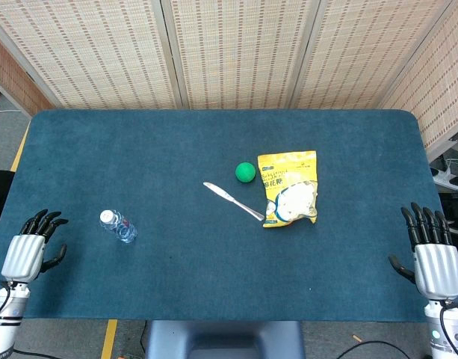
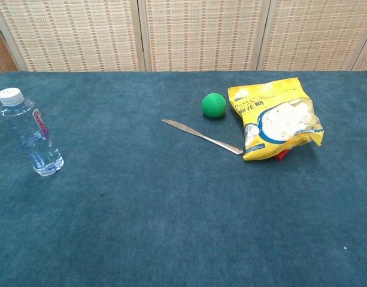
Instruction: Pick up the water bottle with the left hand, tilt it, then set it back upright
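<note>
A small clear water bottle (image 1: 118, 226) (image 2: 31, 133) with a white cap stands upright on the blue table (image 1: 176, 149), toward its left side. My left hand (image 1: 32, 246) hovers above the table's left front edge, fingers apart, holding nothing, a short way left of the bottle. At the right front edge my right hand (image 1: 430, 250) is also open and empty. Neither hand shows in the chest view.
A green ball (image 1: 245, 172) (image 2: 214, 104), a metal knife (image 1: 233, 200) (image 2: 202, 136) and a yellow snack bag (image 1: 290, 188) (image 2: 278, 119) lie right of centre. Woven screens stand behind the table.
</note>
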Motion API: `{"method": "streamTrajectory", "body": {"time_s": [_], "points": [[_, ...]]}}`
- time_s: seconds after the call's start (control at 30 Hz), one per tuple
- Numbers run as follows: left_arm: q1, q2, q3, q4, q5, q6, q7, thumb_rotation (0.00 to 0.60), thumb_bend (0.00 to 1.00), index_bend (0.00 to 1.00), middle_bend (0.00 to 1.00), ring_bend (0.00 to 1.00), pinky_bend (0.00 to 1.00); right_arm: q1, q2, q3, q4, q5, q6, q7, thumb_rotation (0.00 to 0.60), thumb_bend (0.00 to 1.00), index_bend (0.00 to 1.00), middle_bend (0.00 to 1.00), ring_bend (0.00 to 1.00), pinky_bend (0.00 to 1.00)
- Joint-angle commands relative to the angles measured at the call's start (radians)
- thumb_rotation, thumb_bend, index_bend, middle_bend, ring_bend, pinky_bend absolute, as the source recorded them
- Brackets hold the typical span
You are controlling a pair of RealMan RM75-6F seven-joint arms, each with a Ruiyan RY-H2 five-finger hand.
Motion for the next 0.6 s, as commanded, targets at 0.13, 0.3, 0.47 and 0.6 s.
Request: {"method": "streamTrajectory", "body": {"time_s": [0.13,0.3,0.47,0.6], "points": [[-0.002,-0.001,0.0,0.0,-0.003,-0.007,0.002,0.6,0.41,0.25,0.15,0.08,0.18,-0.019,-0.016,0.025,0.009,-0.005,0.027,-0.016,0.6,0.1,0.0,0.0,0.0,0.04],[-0.003,0.007,0.009,-0.016,-0.013,-0.037,0.014,0.6,0.41,0.13,0.12,0.07,0.18,-0.025,-0.046,0.044,0.064,-0.079,0.089,0.066,0.6,0.1,0.0,0.0,0.0,0.04],[-0.016,0.041,0.019,-0.082,-0.055,-0.133,0.023,0.6,0.41,0.0,0.0,0.01,0.17,-0.045,-0.045,0.068,0.082,-0.077,0.123,0.137,0.6,0.1,0.0,0.0,0.0,0.04],[-0.025,0.056,0.018,-0.124,-0.066,-0.171,-0.039,0.6,0.41,0.0,0.0,0.0,0.15,-0.065,-0.019,0.079,0.049,-0.065,0.133,0.183,0.6,0.1,0.0,0.0,0.0,0.04]]}}
